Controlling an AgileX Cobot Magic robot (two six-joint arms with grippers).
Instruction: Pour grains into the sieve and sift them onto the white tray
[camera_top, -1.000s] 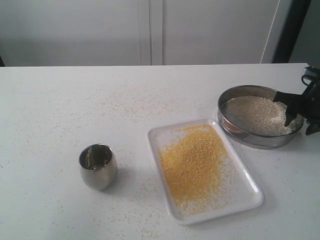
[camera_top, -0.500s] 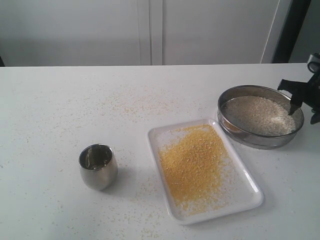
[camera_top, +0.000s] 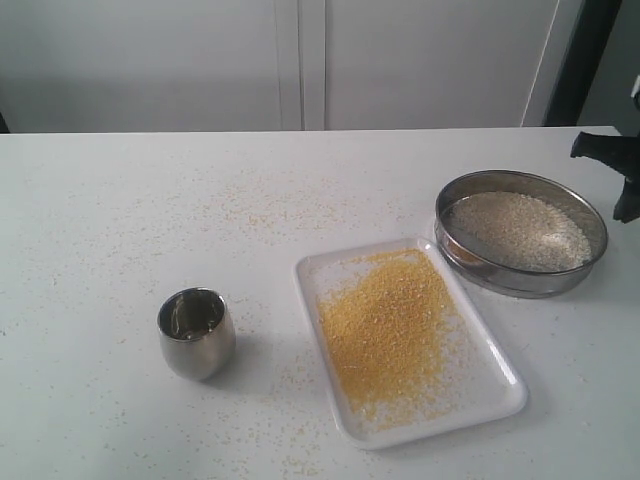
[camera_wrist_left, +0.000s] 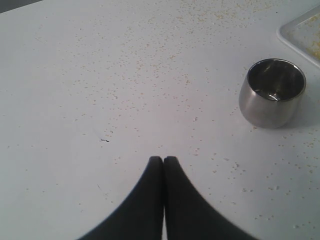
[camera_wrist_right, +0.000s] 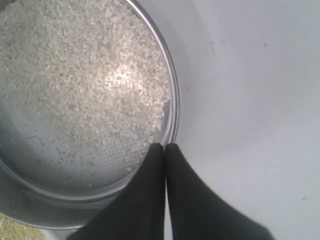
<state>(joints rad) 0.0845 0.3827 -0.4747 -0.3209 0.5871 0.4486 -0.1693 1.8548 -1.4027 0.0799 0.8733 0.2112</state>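
the grains (camera_top: 520, 228) lie in two lots. the pale rice-like ones cover the mesh bottom of the sieve (camera_top: 515, 283), which stands flat on the table (camera_top: 120, 220) at the far right. the yellow meal (camera_top: 385, 322) is spread in a long heap on the white tray (camera_top: 497, 392). the tray lies just beside the sieve, nearer the camera and to its left, and their edges look close to touching, though i cannot tell whether they do. a thin fringe of meal trails toward the tray's rim.

the right gripper (camera_wrist_right: 164, 146) has its two black fingers pressed together with nothing between them. in the wrist view the tips sit over the sieve's rim. in the exterior view it shows only as dark shapes at the right edge, raised above and beyond the sieve.

well to the left of the tray a small steel cup (camera_top: 196, 332) stands upright, its mouth open and its inside looking bare. the left gripper (camera_wrist_left: 163, 159) is also closed tip to tip, holding nothing, over bare table apart from the cup. loose crumbs (camera_top: 270, 205) speckle the table, thickest behind the tray and along its near edge.
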